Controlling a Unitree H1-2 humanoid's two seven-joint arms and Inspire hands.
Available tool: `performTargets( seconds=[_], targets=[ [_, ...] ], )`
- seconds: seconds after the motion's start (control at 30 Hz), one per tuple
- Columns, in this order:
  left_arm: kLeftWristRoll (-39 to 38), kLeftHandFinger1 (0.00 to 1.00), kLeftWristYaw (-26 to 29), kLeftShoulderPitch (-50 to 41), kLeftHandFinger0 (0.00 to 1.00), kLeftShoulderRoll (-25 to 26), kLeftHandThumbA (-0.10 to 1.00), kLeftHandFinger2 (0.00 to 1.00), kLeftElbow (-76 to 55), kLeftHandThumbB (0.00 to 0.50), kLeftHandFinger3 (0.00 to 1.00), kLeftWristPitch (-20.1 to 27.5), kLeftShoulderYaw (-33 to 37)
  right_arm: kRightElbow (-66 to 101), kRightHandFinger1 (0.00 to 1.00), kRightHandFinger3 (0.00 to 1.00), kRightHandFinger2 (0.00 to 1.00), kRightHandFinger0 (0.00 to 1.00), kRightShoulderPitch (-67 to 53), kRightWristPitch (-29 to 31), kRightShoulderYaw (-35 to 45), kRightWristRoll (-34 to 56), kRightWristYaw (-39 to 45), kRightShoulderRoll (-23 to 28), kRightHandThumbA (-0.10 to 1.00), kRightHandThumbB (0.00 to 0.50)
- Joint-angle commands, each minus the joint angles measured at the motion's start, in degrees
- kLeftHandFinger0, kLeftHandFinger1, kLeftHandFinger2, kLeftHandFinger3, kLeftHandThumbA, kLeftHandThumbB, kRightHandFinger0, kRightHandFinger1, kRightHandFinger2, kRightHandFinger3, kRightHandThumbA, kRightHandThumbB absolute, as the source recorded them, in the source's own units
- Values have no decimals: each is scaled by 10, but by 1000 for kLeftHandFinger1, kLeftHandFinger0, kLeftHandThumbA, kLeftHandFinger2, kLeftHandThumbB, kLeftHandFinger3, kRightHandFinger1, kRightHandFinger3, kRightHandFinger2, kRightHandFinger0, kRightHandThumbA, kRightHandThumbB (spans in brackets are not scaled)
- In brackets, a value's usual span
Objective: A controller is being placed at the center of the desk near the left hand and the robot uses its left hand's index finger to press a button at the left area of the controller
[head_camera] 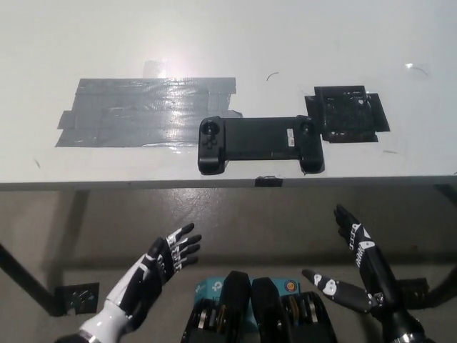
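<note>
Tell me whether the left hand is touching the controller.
Apart. The head view shows the left hand below the desk edge, floor between it and the controller.

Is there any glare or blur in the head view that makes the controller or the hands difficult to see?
Head view: glare spot on the grey tape patch; controller sharp, dark on the white desk; left hand and right hand unblurred below the desk edge.
</note>
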State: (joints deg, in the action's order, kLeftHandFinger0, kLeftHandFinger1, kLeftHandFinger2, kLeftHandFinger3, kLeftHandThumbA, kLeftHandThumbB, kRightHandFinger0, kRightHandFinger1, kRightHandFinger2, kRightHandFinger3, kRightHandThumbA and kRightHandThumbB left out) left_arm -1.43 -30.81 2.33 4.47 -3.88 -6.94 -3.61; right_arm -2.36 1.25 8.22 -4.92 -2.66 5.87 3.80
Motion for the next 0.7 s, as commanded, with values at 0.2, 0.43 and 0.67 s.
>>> performTargets(
  seconds=[0.2,0.43,0.67],
  targets=[
    [174,1000,186,-28,1000,-21,1000,1000,72,318,1000,300,28,16,1000,1000,1000,1000,-11,57,-17,22,23,-3,955,258],
    [179,1000,219,-18,1000,-23,1000,1000,102,310,1000,339,20,10,1000,1000,1000,1000,-6,66,-16,32,26,-4,962,273],
    [196,1000,257,-15,1000,-10,1000,1000,99,310,1000,339,41,14,1000,1000,1000,1000,-4,59,-16,25,22,-5,979,256]
  ],
)
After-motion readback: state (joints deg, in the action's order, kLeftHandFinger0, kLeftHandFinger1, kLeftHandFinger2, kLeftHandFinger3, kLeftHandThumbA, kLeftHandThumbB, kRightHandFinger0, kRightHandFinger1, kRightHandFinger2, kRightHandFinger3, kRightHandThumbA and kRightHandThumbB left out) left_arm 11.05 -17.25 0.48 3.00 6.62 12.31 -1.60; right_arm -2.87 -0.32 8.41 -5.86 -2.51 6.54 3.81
